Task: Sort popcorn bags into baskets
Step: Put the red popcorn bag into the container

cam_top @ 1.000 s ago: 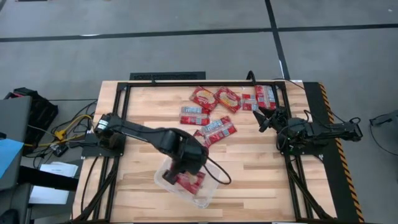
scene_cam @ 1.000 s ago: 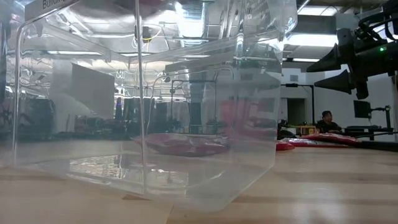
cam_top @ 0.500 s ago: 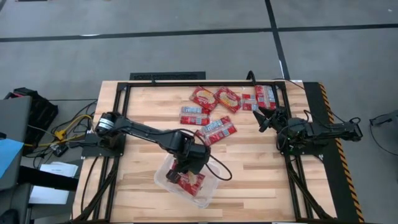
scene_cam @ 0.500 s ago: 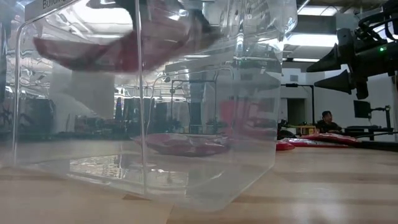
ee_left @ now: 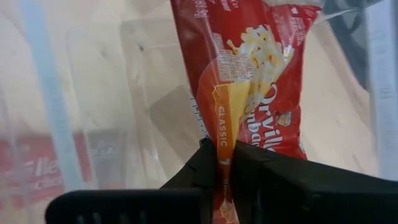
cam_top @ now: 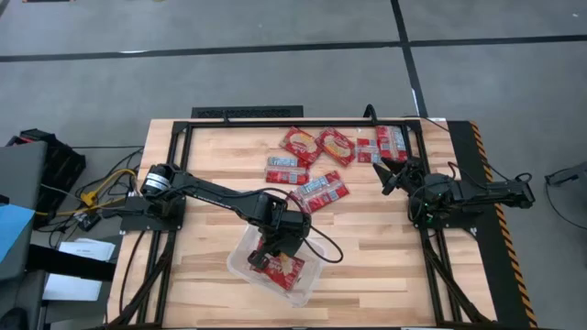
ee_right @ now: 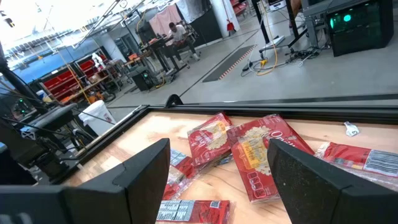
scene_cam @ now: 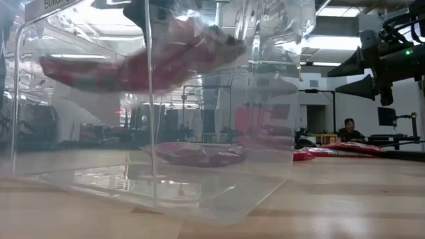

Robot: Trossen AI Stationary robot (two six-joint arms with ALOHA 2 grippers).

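Your left gripper is clamping a popcorn bag over the tub; several bags are awaiting you.

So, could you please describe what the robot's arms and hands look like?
Both arms are dark, slim and jointed. The left hand has matte black, blocky fingers. The right hand has broad, flat, black fingers tapering to points. A small green light glows on the right arm.

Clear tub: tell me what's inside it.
Inside the clear tub, one popcorn bag lies flat; the left gripper holds another above it. The arm hides part of the floor.
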